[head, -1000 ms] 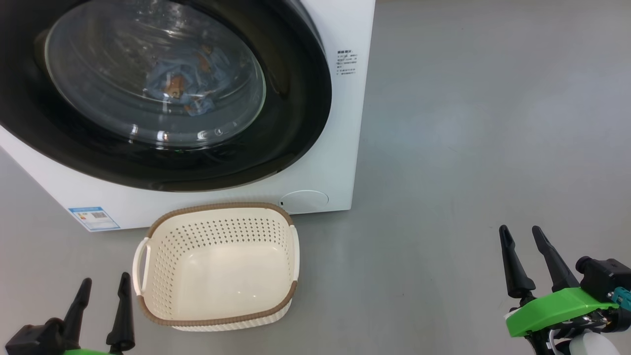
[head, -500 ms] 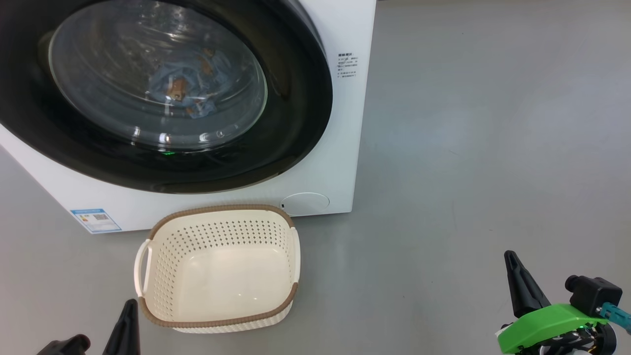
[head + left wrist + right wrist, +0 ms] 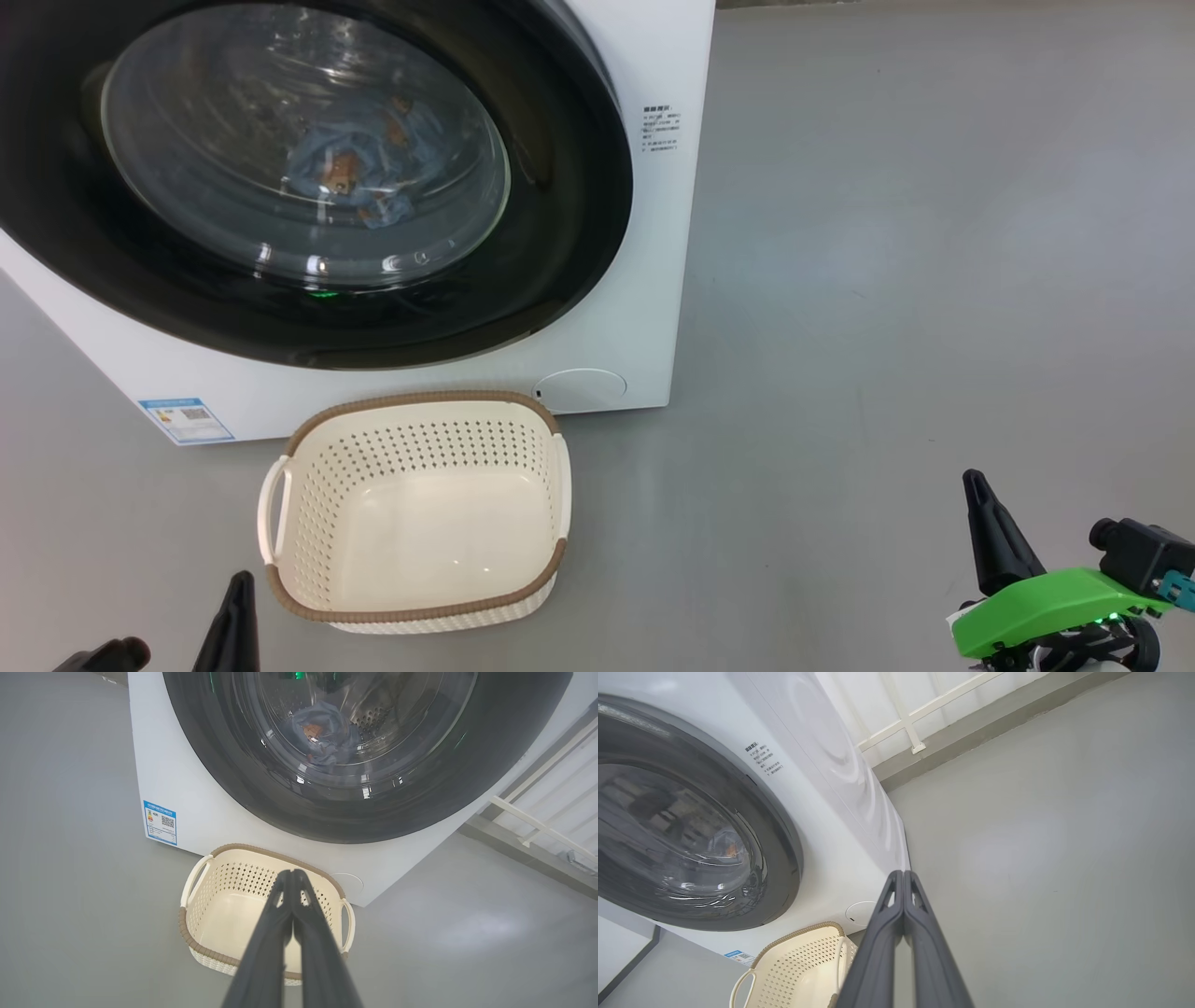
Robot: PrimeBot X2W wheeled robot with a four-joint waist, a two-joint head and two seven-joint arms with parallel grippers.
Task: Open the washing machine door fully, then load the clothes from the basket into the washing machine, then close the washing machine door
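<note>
The washing machine (image 3: 674, 280) has its round glossy black door (image 3: 560, 233) shut flush against the front. Through the glass bowl I see the light blue clothes (image 3: 355, 173) with orange-brown prints lying in the drum, also visible in the left wrist view as the clothes (image 3: 322, 737). On the floor before the machine stands the cream basket (image 3: 420, 401) with nothing in it. My left gripper (image 3: 238, 579) hangs at the basket's near left corner, its fingers (image 3: 292, 872) pressed together. My right gripper (image 3: 971, 478) is far right over bare floor, shut and empty (image 3: 903, 873).
A blue label sticker (image 3: 185, 420) and a round cap (image 3: 581, 388) sit low on the washer front. Grey floor stretches wide to the right of the machine. A white railing (image 3: 920, 723) runs along the wall behind it.
Both grippers have dropped toward the bottom of the head view and their fingers, apart a second ago, have come together. The camera has shifted slightly.
</note>
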